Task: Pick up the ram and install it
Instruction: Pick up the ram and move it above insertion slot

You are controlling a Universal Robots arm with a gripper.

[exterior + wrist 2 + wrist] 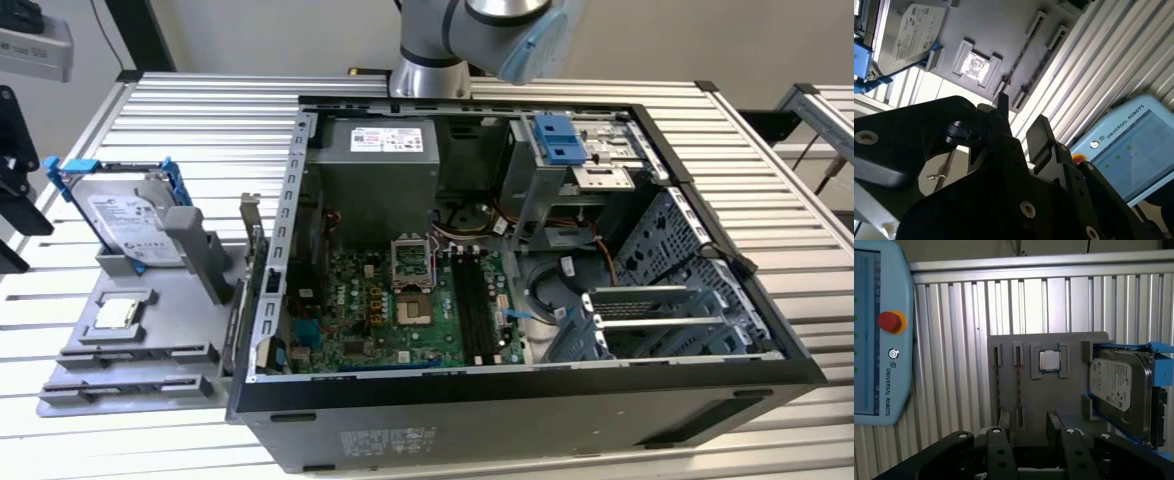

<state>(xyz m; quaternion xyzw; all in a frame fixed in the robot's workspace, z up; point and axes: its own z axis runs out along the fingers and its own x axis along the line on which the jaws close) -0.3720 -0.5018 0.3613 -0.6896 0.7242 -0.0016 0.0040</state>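
Slatted metal tabletop, carrying every item listed. To the exterior view's left of the open computer case, just beside its side wall: one grey fixture, lying flat. On that fixture, all on the same side of the case: one silver hard drive in a blue bracket, propped at a tilt; one square processor chip seated in a recess; two long narrow grooves, side by side. The case lies on its side with the opening upward. Inside it, toward the exterior view's left: grey power supply against the far wall and green motherboard on the floor. Near the case's middle: a bank of long black slots. Robot arm, rising just behind the case's far rim, about midway along it. Inside the case, toward the exterior view's right: drive bay with a blue latch and a perforated metal cage. Teach pendant, on the tabletop; beside the fixture, past the two grooves. Jaws: black, seen in both wrist views, spread apart with nothing between them, hanging well clear of the fixture. Ram: place cannot be told; the fixture's grooves and the case's black slots are too thin and dark to show whether a stick sits in them.
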